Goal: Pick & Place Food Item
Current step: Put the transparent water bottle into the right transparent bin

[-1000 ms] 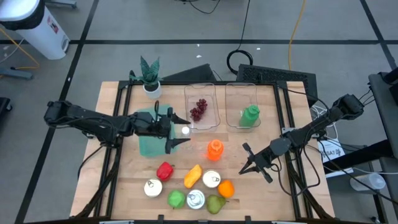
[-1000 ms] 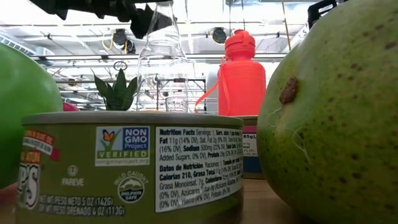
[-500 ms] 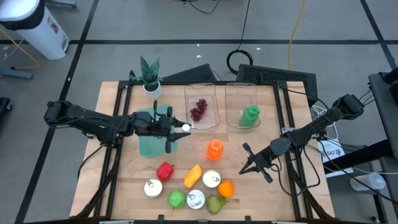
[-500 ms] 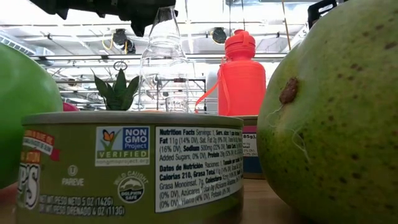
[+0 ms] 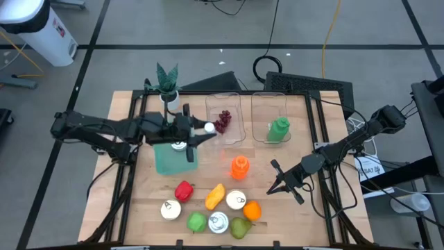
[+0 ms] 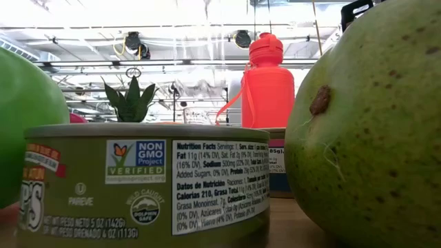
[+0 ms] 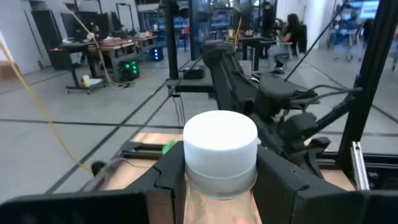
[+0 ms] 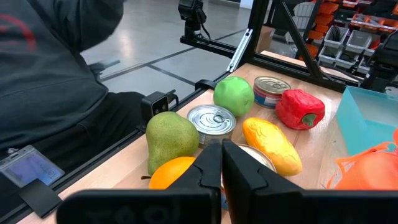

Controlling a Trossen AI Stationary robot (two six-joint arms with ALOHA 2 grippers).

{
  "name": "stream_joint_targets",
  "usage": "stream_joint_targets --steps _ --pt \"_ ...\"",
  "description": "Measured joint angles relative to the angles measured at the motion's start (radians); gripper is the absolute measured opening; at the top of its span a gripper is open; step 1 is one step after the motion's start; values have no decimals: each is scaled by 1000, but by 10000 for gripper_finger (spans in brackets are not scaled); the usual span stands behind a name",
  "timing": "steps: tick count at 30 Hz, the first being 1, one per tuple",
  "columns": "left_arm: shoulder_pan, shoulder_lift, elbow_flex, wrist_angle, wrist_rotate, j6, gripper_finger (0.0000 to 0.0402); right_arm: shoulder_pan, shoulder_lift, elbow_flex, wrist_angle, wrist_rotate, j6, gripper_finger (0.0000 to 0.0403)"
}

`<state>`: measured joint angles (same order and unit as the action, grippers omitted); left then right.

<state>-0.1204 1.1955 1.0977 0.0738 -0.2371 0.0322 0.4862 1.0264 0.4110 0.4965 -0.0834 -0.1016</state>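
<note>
Left tool (image 5: 196, 132) raised, grasping clear bottle (image 7: 221, 155); right tool (image 5: 277, 182) clenched, low.

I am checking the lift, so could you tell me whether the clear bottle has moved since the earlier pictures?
Yes. The clear bottle, held in the left gripper, has moved toward the potted plant and the tray of grapes, away from the orange bottle.

Left gripper (image 5: 200, 129) closed on the clear bottle (image 7: 219, 163) — jaws were spread wide a second ago, now clamped at its neck below the white cap (image 7: 221, 147). Bottle lifted: gone from the low view, where it stood beside the orange bottle (image 6: 267, 74). Gripper shifted toward the grapes (image 5: 223, 122) — farther from table's near edge.
</note>
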Motion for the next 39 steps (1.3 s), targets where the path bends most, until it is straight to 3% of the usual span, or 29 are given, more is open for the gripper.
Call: stream_joint_targets --steps 7,17,23,27,39 --pt "30 105 271 -12 4 95 132 0 0 0 0 0 1 2" --pt "222 378 516 2 121 105 132 0 0 0 8 0 -13 2" --pt "364 543 565 150 256 60 132 0 0 0 8 -2 -43 2" --pt "430 638 570 247 378 -10 132 0 0 0 -1 -65 -42 2" --pt "470 762 570 289 355 -27 132 0 0 0 2 -105 -55 2"
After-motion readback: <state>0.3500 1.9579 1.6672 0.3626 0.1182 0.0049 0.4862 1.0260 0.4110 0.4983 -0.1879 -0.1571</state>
